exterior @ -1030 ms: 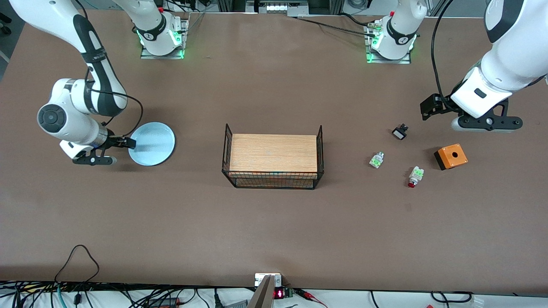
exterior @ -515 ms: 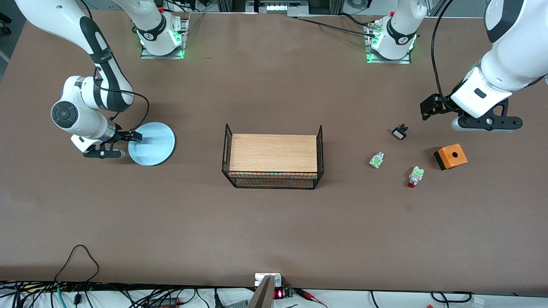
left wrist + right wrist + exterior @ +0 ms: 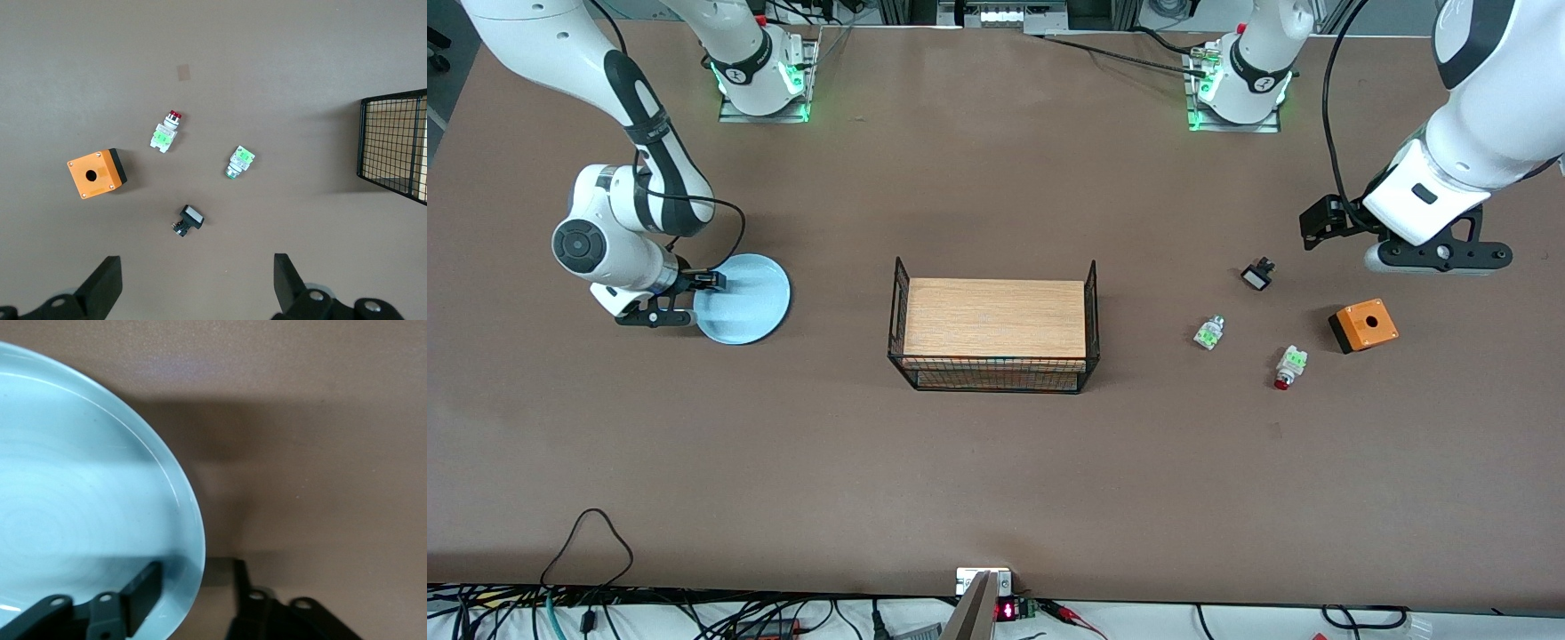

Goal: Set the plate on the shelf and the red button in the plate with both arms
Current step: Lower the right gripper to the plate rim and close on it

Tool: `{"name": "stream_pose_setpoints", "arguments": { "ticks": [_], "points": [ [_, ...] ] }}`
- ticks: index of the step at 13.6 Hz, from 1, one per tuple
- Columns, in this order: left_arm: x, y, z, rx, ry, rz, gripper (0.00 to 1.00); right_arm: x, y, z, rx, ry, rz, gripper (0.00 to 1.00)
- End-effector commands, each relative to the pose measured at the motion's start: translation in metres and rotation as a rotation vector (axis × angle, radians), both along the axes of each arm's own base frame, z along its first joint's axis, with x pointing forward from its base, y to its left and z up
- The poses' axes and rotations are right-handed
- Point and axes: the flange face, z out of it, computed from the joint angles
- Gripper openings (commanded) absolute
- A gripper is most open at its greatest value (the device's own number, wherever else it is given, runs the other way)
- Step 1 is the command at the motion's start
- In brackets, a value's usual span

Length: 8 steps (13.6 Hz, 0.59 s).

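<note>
At mid-left of the front view, the right hand point(image 3: 694, 300) straddles the plate point(image 3: 745, 298) rim, fingers spread, one inside and one outside, seemingly not yet pinching. The left hand point(image 3: 193, 283) waits spread at upper right, over the worktop point(image 3: 996, 462); the red button point(image 3: 1288, 366) lies below it, near the orange box point(image 3: 1363, 324).
</note>
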Motion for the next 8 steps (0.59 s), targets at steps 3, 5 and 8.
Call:
{"name": "stream_pose_setpoints", "arguments": {
  "ticks": [3,5,8],
  "points": [
    [0.0,0.002,0.004,-0.011,0.004,-0.015,1.0,-0.001,-0.001,0.005,-0.003,-0.002,0.009,0.0],
    [0.0,0.002,0.003,-0.011,0.006,-0.015,1.0,0.004,0.0,0.017,0.0,-0.023,0.019,0.0],
    [0.0,0.002,0.004,-0.011,0.004,-0.015,1.0,0.022,0.017,0.068,0.013,0.02,0.01,0.0]
  ]
}}
